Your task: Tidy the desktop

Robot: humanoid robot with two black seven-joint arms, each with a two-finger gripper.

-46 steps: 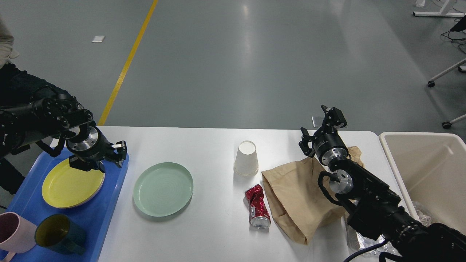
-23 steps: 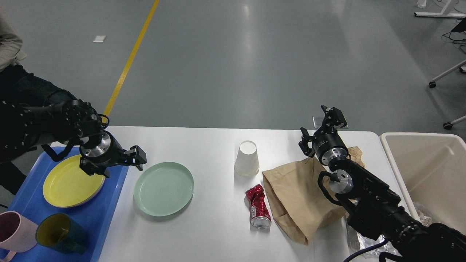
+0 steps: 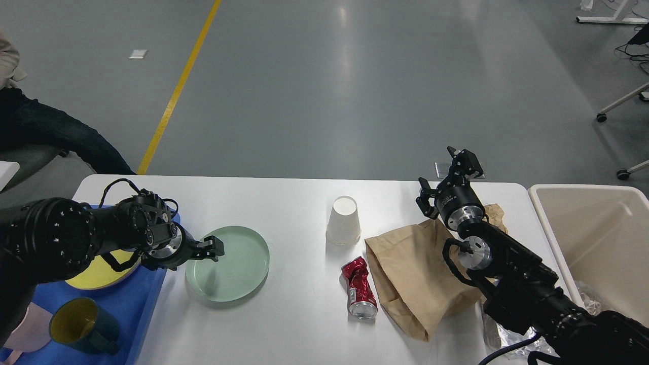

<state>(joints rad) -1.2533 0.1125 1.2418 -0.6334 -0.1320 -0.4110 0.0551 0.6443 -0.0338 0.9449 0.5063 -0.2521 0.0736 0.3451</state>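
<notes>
Dark mug [image 3: 83, 324] on blue tray [image 3: 144, 299], lower left; yellow plate [image 3: 96, 278] also on tray, partly hidden by left arm. Crushed red can [image 3: 360, 289] and brown paper bag [image 3: 421, 274] lie on bench [image 3: 299, 203], centre right of frame.

Left gripper [image 3: 212, 248] over near-left rim of green plate [image 3: 228, 263]; fingers look parted, nothing held. Risk: thin rim, shallow grasp, so plate may slip or skid toward tray edge.

Right gripper [image 3: 448, 177] above bag, fingers spread, empty. White paper cup [image 3: 344, 220] inverted, mid frame. Beige bin [image 3: 598, 243] far right: crumpled foil at bottom.

Industrial hall: grey floor [image 3: 355, 101] with yellow line [image 3: 177, 91].
</notes>
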